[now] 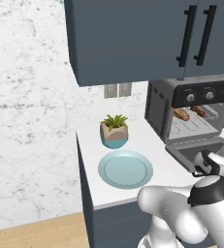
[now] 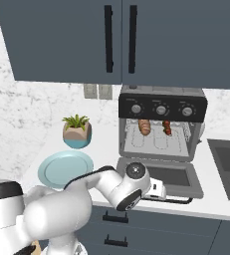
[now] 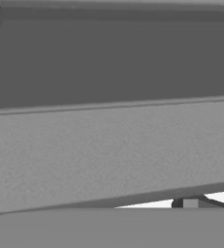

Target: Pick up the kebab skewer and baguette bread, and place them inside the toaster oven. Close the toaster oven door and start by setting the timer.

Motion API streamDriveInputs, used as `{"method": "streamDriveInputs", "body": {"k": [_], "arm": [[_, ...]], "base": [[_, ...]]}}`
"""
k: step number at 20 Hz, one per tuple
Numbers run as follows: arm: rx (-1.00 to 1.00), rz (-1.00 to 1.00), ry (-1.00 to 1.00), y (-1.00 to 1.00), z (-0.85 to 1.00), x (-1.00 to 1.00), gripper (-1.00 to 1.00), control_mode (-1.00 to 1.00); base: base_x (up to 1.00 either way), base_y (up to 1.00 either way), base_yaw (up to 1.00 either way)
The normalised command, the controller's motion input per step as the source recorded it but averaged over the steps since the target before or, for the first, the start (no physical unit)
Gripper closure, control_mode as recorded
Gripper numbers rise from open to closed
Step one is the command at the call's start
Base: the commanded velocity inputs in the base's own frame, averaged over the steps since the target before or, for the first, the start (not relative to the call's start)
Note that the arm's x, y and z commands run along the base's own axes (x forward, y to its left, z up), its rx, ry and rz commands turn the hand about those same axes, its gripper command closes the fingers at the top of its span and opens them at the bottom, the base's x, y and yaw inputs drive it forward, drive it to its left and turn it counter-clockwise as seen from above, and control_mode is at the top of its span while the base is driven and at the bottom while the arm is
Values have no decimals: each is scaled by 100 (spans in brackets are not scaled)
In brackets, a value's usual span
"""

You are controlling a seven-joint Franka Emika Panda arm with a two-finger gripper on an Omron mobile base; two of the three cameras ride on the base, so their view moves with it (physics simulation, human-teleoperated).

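Observation:
The toaster oven (image 1: 158, 112) (image 2: 161, 107) stands on the counter under the wall cabinets. Its door (image 2: 186, 180) (image 1: 197, 151) lies dropped open and flat. On the wire rack inside lie the baguette bread (image 1: 181, 114) (image 2: 144, 126) to the left and the kebab skewer (image 1: 198, 111) (image 2: 167, 127) to the right. My gripper (image 2: 161, 191) is low at the door's front edge, beside the bar handle (image 2: 178, 200). Its fingers are hidden, so I cannot tell how they stand. In the hand view the grey door panel (image 3: 108, 145) is very close.
A pale blue plate (image 1: 125, 168) (image 2: 65, 167) lies bare on the counter left of the oven. Behind it stands a potted plant (image 1: 114, 131) (image 2: 77, 131). A sink (image 2: 228, 167) sits to the oven's right. Wall cabinets (image 1: 133, 38) hang low over the oven.

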Motion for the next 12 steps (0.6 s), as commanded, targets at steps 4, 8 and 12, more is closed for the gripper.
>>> {"method": "streamDriveInputs", "body": {"k": [4, 8, 12], "arm": [[-3, -6, 0, 0, 0, 0, -100, -100], [-2, -6, 0, 1, 0, -1, -100, -100], [0, -3, 0, 4, -7, 0, -100, -100]], "base": [[0, 0, 0], [0, 0, 0], [0, 0, 0]]}}
